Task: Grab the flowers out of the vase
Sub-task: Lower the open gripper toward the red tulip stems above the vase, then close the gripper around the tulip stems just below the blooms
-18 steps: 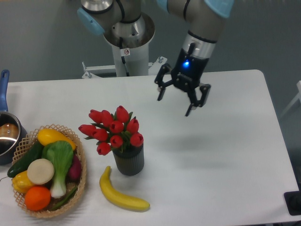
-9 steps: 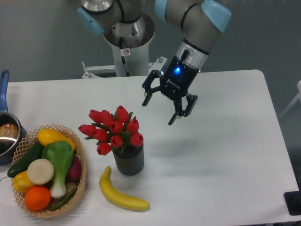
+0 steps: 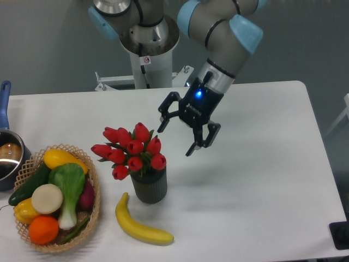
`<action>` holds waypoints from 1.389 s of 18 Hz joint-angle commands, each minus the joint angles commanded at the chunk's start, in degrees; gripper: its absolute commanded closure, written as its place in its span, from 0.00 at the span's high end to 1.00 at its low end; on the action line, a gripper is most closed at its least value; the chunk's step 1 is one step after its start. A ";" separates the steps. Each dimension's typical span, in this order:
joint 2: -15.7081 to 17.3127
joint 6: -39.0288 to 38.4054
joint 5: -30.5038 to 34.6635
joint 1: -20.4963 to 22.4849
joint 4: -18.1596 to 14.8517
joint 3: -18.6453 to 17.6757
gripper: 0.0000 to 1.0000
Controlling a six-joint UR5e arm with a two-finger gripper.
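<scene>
Fingers spread and empty, the end effector hangs just right of the flowers, which stand upright in the vase at lower centre, ready for gripping.

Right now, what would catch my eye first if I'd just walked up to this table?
Probably the flowers, a bright red bunch of tulips standing in a small dark vase near the table's front. Just above and to their right hangs the robot's black claw, open, with a blue light glowing on it. At the left edge sits a wicker basket piled with colourful fruit and vegetables.
</scene>
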 joint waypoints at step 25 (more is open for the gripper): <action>-3.52 0.97 -9.05 -2.82 1.06 -0.18 0.76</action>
